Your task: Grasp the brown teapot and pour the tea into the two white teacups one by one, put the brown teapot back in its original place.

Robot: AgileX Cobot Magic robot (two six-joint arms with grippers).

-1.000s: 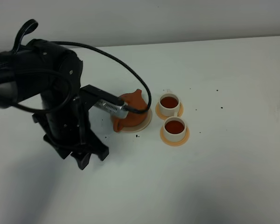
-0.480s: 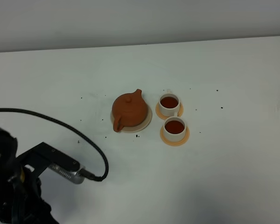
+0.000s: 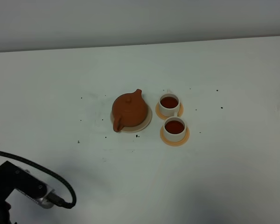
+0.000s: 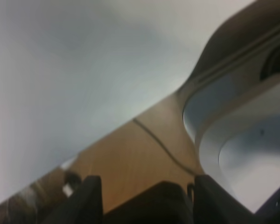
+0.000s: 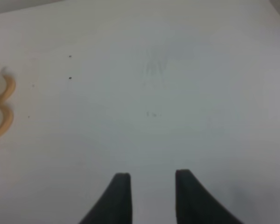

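We judge the task done: the brown teapot [image 3: 129, 111] sits on its cream saucer [image 3: 147, 122], at nine o'clock from the two white teacups [image 3: 171, 115], both full; our left gripper [image 4: 143, 198] is spread empty, our right gripper [image 5: 149, 193] partly open and empty, so nothing remains.

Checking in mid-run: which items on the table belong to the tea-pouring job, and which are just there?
Part of the job:
- brown teapot, sitting on the cream saucer
- far white teacup, holding tea
- near white teacup, holding tea

Just there:
- two orange coasters under the cups
- dark specks scattered on the white table
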